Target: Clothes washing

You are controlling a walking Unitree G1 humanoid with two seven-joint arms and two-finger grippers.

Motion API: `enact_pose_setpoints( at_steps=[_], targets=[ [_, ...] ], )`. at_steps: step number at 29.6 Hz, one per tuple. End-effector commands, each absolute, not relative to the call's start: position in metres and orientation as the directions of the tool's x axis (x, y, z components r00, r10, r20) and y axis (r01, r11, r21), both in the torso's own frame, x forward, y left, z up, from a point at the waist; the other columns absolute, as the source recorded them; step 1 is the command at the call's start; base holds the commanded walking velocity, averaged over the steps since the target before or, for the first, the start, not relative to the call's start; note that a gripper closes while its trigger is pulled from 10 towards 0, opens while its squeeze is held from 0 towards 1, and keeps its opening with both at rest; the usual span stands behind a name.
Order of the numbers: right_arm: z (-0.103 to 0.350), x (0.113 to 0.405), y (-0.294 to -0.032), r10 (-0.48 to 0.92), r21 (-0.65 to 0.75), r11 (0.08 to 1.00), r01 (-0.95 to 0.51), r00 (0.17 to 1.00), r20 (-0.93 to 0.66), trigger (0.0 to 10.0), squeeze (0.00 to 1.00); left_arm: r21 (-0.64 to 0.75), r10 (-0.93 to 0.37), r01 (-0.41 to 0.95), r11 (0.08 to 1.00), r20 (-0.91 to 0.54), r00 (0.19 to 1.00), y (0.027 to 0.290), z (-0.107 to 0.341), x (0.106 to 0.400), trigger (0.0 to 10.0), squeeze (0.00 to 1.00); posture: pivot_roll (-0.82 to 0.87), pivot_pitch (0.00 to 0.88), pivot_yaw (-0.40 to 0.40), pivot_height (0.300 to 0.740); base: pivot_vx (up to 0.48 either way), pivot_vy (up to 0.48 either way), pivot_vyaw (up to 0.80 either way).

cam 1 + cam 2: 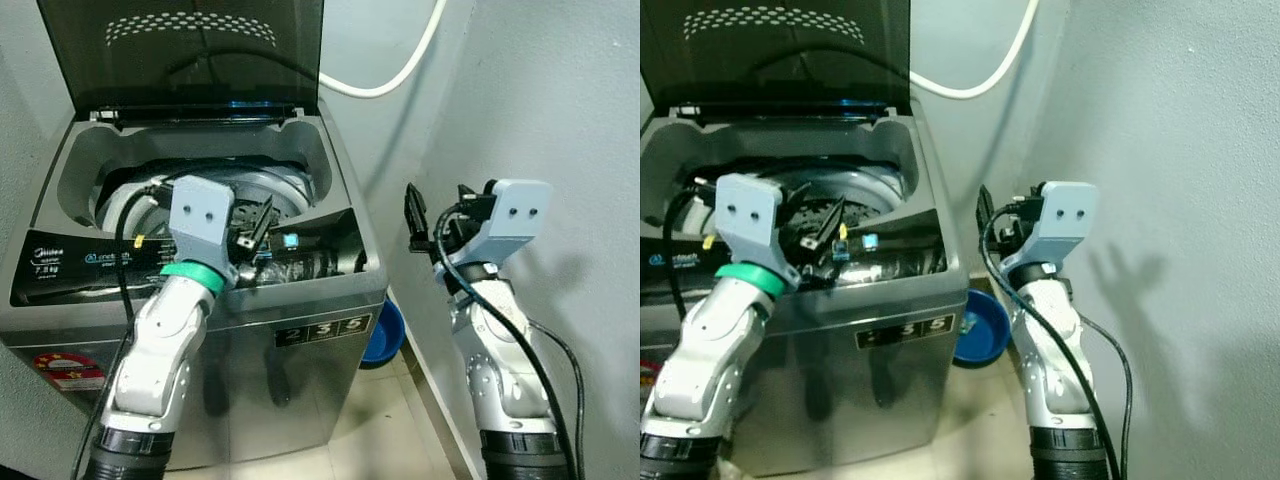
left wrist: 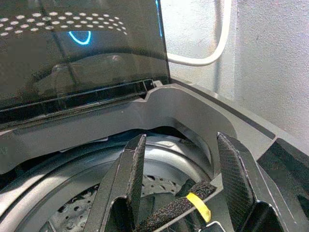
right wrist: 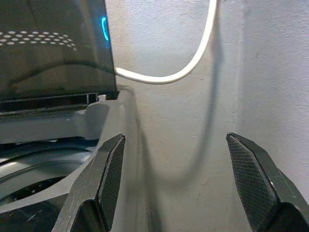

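Note:
A grey top-loading washing machine [image 1: 320, 305] stands before me with its dark lid [image 1: 190, 50] raised upright. The perforated steel drum [image 2: 82, 208] shows inside the opening. My left gripper [image 1: 255, 225] hovers over the front rim of the opening, pointing toward the lid. It is open, with nothing between its fingers [image 2: 137, 164]. My right gripper [image 1: 440, 205] is raised to the right of the machine, between it and the wall. That one is open as well and holds nothing [image 3: 176, 140].
A white hose [image 1: 400, 70] loops along the wall behind the machine's right back corner. A blue basin [image 1: 385, 335] lies on the tiled floor at the machine's right foot. The grey wall [image 1: 560, 120] stands close on the right, leaving a narrow gap.

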State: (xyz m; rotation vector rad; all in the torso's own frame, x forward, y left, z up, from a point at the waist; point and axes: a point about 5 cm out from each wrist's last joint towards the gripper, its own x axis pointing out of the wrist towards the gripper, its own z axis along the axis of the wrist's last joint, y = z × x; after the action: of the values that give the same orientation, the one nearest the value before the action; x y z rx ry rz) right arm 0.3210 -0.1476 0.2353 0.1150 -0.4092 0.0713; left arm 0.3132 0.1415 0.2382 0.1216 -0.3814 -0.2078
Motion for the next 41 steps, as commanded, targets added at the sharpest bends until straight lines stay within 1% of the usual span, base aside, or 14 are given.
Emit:
enact_pose_setpoints(
  at_steps=[1,4,5,9,16,19,23,26,28,29,33,35,37,41],
  targets=[
    [0.230,0.322,-0.153,0.026,0.098,0.993,-0.069,0.921,0.389,10.0,0.00,0.175,-0.234,0.181,0.968,0.359,0.904,0.139,0.239,0.313,10.0,0.00,0.05,0.051,0.017,0.740,0.000,0.000,0.00],
    [0.231,0.322,-0.153,0.015,0.104,0.993,-0.061,0.919,0.395,10.0,0.00,0.188,-0.240,0.182,0.965,0.361,0.901,0.138,0.240,0.315,10.0,0.00,0.05,0.065,0.016,0.740,0.000,0.000,0.00],
    [0.232,0.322,-0.153,0.011,0.110,0.992,-0.059,0.919,0.395,10.0,0.00,0.188,-0.242,0.184,0.965,0.363,0.900,0.138,0.242,0.316,10.0,0.00,0.05,0.083,0.013,0.740,0.000,0.000,0.00],
    [0.227,0.319,-0.149,0.028,0.097,0.993,-0.070,0.923,0.384,10.0,0.00,0.185,-0.245,0.188,0.965,0.360,0.900,0.137,0.242,0.315,10.0,0.00,0.05,0.083,0.018,0.740,0.000,0.000,0.00],
    [0.226,0.320,-0.150,0.011,0.113,0.992,-0.060,0.922,0.386,10.0,0.00,0.197,-0.253,0.193,0.961,0.355,0.900,0.138,0.239,0.315,10.0,0.00,0.06,0.047,0.033,0.740,0.000,0.000,0.00],
    [0.227,0.321,-0.149,0.007,0.118,0.991,-0.057,0.921,0.389,10.0,0.00,0.196,-0.250,0.189,0.962,0.356,0.901,0.139,0.241,0.316,10.0,0.00,0.06,0.068,0.033,0.740,0.000,0.000,0.00],
    [0.231,0.322,-0.145,0.037,0.095,0.992,-0.083,0.912,0.409,10.0,0.00,0.206,-0.258,0.193,0.959,0.361,0.896,0.139,0.242,0.317,10.0,0.00,0.07,0.026,0.031,0.740,0.000,0.000,0.00],
    [0.232,0.322,-0.146,0.033,0.104,0.991,-0.084,0.908,0.417,10.0,0.00,0.205,-0.254,0.189,0.960,0.362,0.897,0.140,0.242,0.317,10.0,0.00,0.07,0.016,0.033,0.740,0.000,0.000,0.00],
    [0.234,0.322,-0.148,0.024,0.118,0.990,-0.082,0.904,0.426,10.0,0.00,0.208,-0.249,0.182,0.961,0.361,0.899,0.141,0.241,0.316,10.0,0.00,0.08,0.024,0.026,0.740,0.000,0.000,0.00],
    [0.236,0.322,-0.149,0.015,0.132,0.988,-0.079,0.902,0.431,10.0,0.00,0.205,-0.240,0.174,0.963,0.362,0.901,0.144,0.243,0.316,10.0,0.00,0.08,0.043,0.012,0.740,0.000,0.000,0.00],
    [0.241,0.324,-0.146,0.028,0.133,0.986,-0.097,0.896,0.443,10.0,0.00,0.203,-0.228,0.161,0.966,0.368,0.902,0.147,0.245,0.316,10.0,0.00,0.08,0.045,0.006,0.740,0.000,0.000,0.00],
    [0.240,0.324,-0.144,0.048,0.107,0.988,-0.107,0.891,0.451,10.0,0.00,0.199,-0.212,0.147,0.969,0.361,0.908,0.150,0.241,0.315,10.0,0.00,0.08,0.026,0.007,0.740,0.000,0.000,0.00],
    [0.240,0.324,-0.144,0.048,0.107,0.988,-0.107,0.891,0.451,10.0,0.00,0.199,-0.212,0.147,0.969,0.361,0.908,0.150,0.241,0.315,10.0,0.00,0.08,0.026,0.007,0.740,0.000,0.000,0.00],
    [0.233,0.317,-0.152,0.029,0.111,0.990,-0.087,0.896,0.442,10.0,0.00,0.211,-0.219,0.149,0.966,0.364,0.905,0.148,0.240,0.309,10.0,0.00,0.08,0.043,0.000,0.740,0.000,0.000,0.00]
  ],
)
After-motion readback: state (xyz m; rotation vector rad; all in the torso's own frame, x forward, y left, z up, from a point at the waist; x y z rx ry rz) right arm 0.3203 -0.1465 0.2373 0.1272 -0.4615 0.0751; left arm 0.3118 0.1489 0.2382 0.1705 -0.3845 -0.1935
